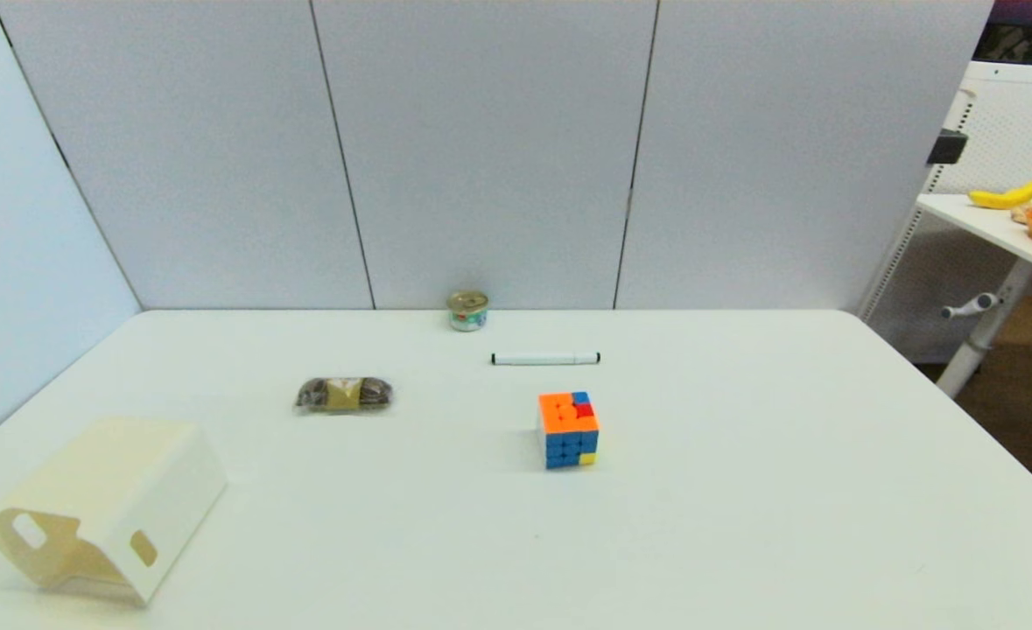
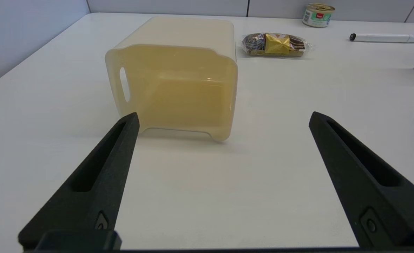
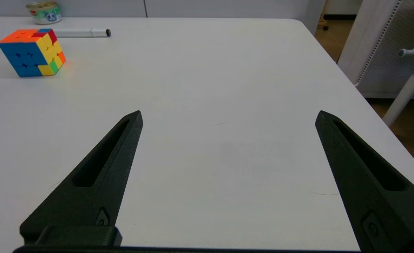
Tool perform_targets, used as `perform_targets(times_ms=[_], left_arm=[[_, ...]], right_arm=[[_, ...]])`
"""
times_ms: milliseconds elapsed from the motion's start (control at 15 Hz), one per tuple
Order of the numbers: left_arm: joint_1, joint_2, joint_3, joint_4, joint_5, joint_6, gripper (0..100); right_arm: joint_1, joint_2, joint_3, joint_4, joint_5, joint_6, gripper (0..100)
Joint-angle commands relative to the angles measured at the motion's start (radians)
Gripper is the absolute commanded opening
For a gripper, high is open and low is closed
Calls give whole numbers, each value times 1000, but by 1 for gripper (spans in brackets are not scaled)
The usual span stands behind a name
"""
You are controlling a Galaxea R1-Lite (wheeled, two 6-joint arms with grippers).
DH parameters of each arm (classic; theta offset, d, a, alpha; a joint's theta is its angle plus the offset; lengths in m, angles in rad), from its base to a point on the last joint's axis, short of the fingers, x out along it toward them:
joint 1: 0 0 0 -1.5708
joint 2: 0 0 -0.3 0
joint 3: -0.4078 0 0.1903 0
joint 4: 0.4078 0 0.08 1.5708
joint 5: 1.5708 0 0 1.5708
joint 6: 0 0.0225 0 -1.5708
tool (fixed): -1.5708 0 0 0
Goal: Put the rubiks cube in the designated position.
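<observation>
- Starting out: the rubiks cube sits untouched mid-table; you haven't approached yet.
- Right gripper and left gripper both hold their fingers wide apart, empty.
- Next, you should probably bring the right gripper over the cube, straddling it squarely.

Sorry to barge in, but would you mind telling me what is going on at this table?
Nothing is being handled yet. The cube sits alone mid-table, in front of a marker. The right gripper hovers open over bare tabletop short of it. The left gripper, also open, faces a tipped cream box.

Glossy plastic rubiks cube
</observation>
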Motion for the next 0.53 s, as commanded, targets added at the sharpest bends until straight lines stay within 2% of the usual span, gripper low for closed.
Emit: perform_targets(times_ms=[67, 333, 533], left_arm=[[0, 2, 0, 0, 1, 0, 100], [1, 21, 0, -3, 1, 0, 100], [-2, 341, -209, -81, 2, -10, 100]], right_arm=[[0, 1, 1, -1, 0, 0, 100], [0, 1, 0, -1, 0, 0, 100], [0, 1, 0, -1, 0, 0, 100]])
